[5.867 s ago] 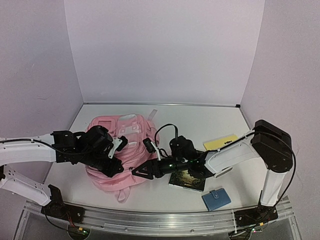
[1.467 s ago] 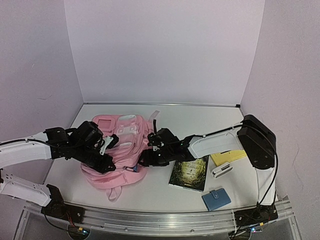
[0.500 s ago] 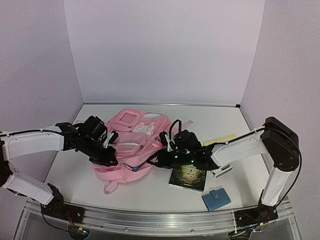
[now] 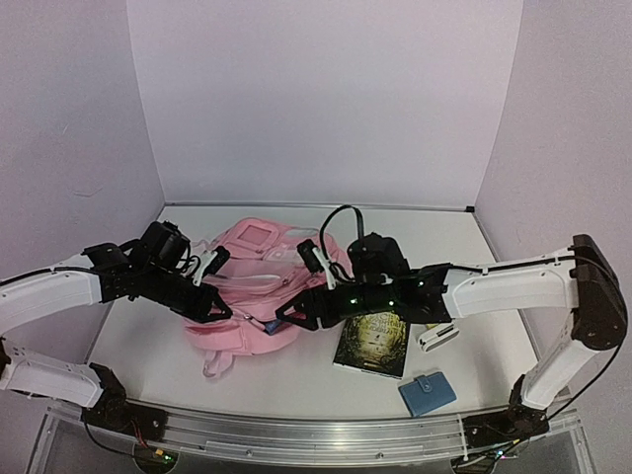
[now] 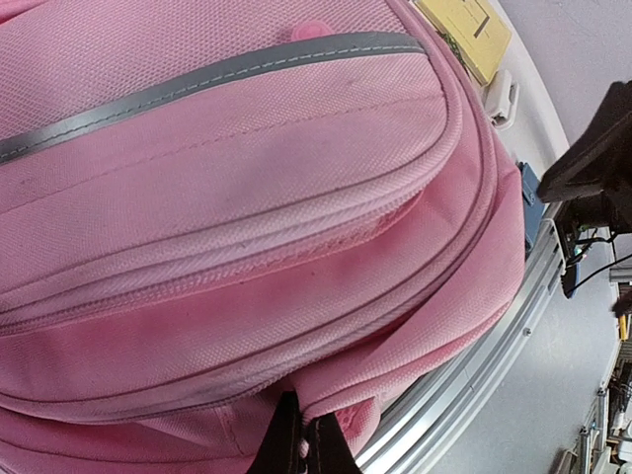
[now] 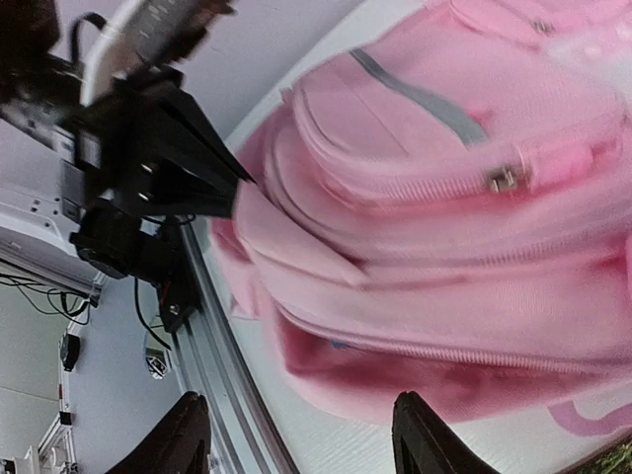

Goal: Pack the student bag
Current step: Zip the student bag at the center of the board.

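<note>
The student bag, a big pink backpack with grey trim, lies left of the table's middle. My left gripper is at its near-left edge. In the left wrist view the left gripper is shut on a fold of pink bag fabric beside a zip seam. My right gripper hovers at the bag's near-right side. In the right wrist view its fingers stand wide apart, open and holding nothing, just short of the bag's lower edge.
A dark-covered book lies right of the bag, under the right arm. A white clip-like item sits beside it and a blue wallet nearer the front. A yellow pad shows behind. The metal front rail runs along the near edge.
My right gripper has opened and let go of the bag, drawing slightly back. The left arm has shifted left, still pinching the fabric, and the bag has sagged a little.
</note>
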